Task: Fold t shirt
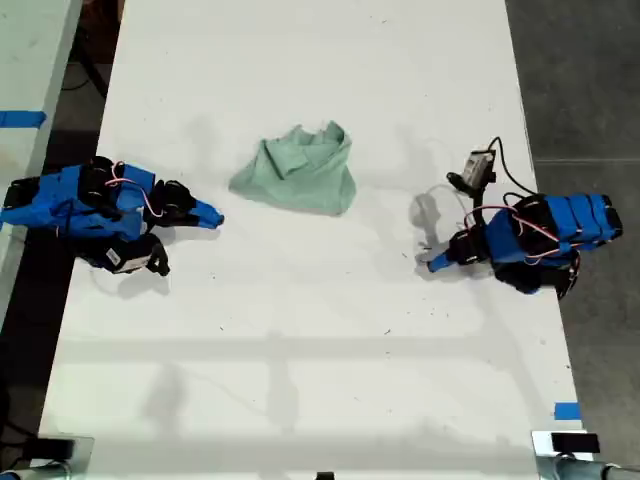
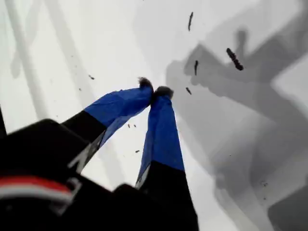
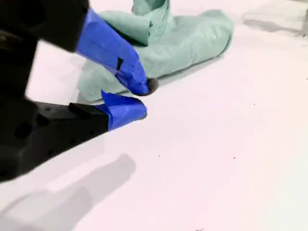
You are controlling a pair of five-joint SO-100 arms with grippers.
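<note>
Operator, at inspection the t shirt (image 1: 298, 172) lay in a rumpled heap on the white table (image 1: 300, 360), towards the far middle in the exterior view, between the two arms and touched by neither. No flat panel, sleeve or straight edge could be made out, and one flap stood up at the far side.

My first gripper (image 2: 155, 91) was closed, tips meeting on nothing, above bare table surface marked only by shadows and dark specks. My second gripper (image 3: 143, 98) had its jaws slightly parted and empty, with the garment just beyond the tips. I took it for the arm at the exterior view's left, whose tip was near the cloth.

In my judgement no clean fold was in place, and the step in hand was the approach. You would need a free hem or corner found first, the jaws opened wider, and the thin cloth drawn out flat before any crease was attempted.

No brand, label or legible writing was found. The only markings were plain blue tape strips (image 1: 567, 411) at the table edges.
</note>
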